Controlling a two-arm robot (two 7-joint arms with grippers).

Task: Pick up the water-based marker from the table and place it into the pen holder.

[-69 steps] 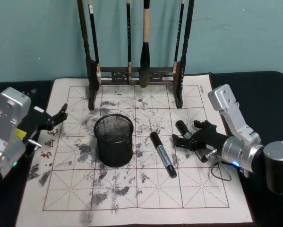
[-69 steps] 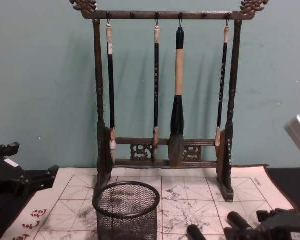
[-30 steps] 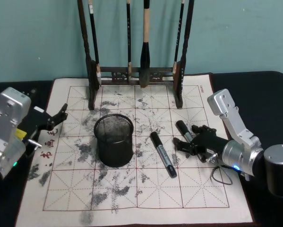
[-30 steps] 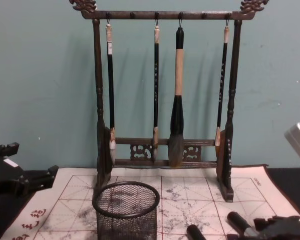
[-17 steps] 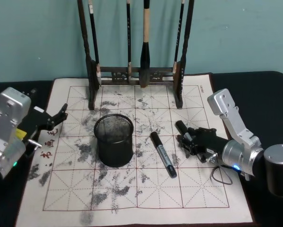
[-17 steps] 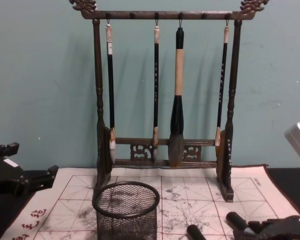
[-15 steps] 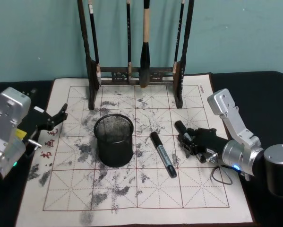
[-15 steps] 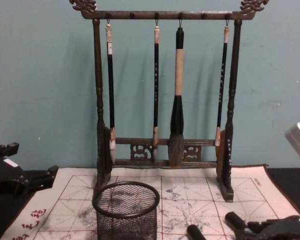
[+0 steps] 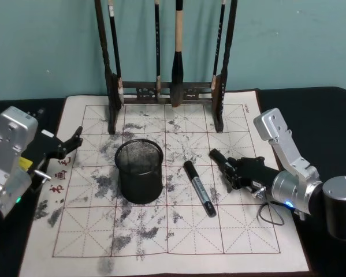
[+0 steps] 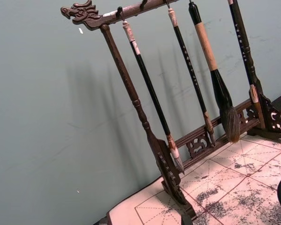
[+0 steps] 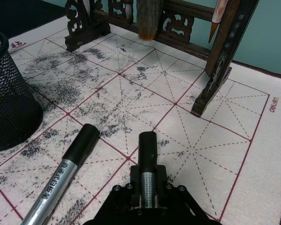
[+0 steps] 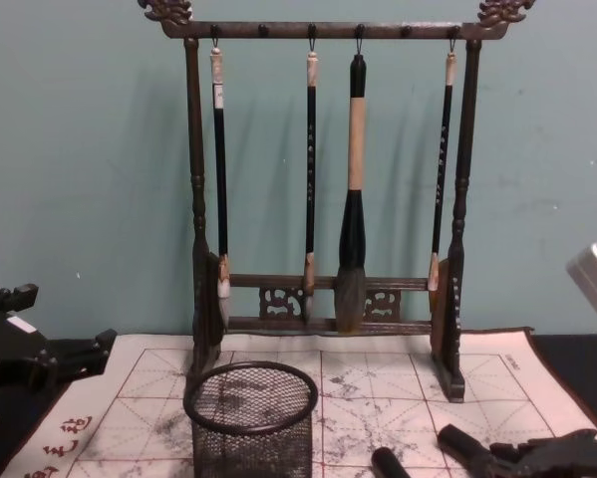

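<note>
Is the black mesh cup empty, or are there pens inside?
Empty. The head view looks into the pen holder: bare mesh, and nothing sticks above its rim.

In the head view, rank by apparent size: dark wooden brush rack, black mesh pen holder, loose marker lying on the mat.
Largest to smallest:
dark wooden brush rack
black wire-mesh pen holder
loose black-and-grey marker

Brush rack (image 12: 464, 199), hanging brushes (image 12: 356, 129), gridded mat (image 9: 138, 231)

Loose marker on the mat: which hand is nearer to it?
Right. The right hand sits just beside the loose marker, gripping a second marker; the left hand is beyond the pen holder.
</note>
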